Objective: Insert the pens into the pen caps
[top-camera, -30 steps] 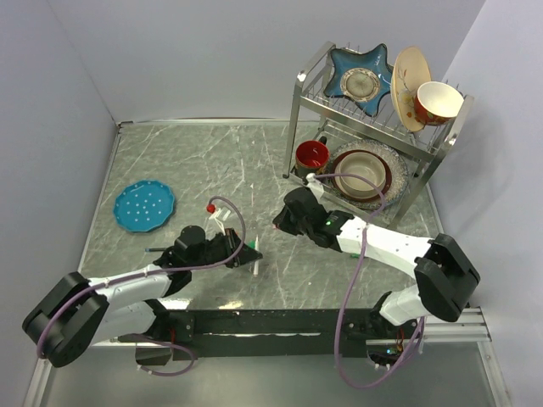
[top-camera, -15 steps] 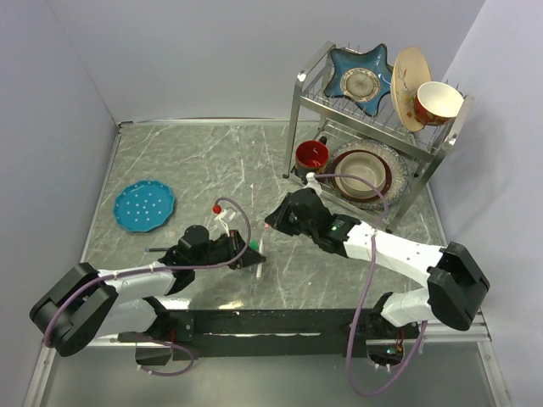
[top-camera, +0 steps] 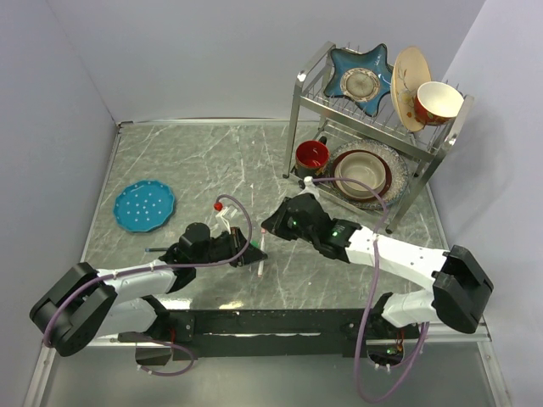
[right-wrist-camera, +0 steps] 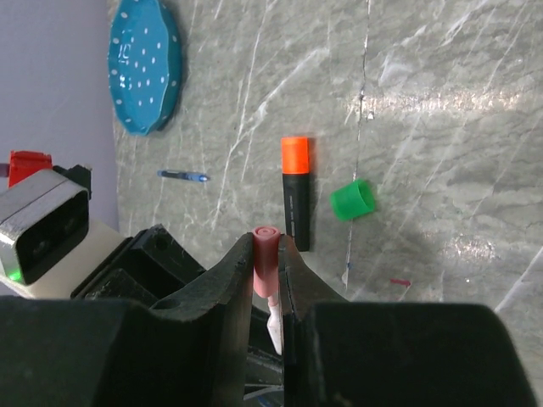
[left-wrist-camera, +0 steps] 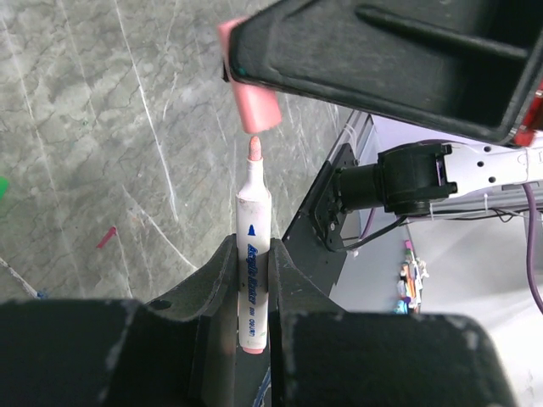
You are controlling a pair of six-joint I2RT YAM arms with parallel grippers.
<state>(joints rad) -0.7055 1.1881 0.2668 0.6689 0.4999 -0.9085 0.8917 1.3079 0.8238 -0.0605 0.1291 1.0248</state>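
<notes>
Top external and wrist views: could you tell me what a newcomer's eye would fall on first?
Near the middle, the left gripper grips a white pen, its pink tip just short of the pink cap in the right gripper. A loaded dish rack stands at back right.

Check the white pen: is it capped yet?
Not capped. Its pink tip shows bare, just outside the pink cap in the right gripper; the left gripper holds the pen.
</notes>
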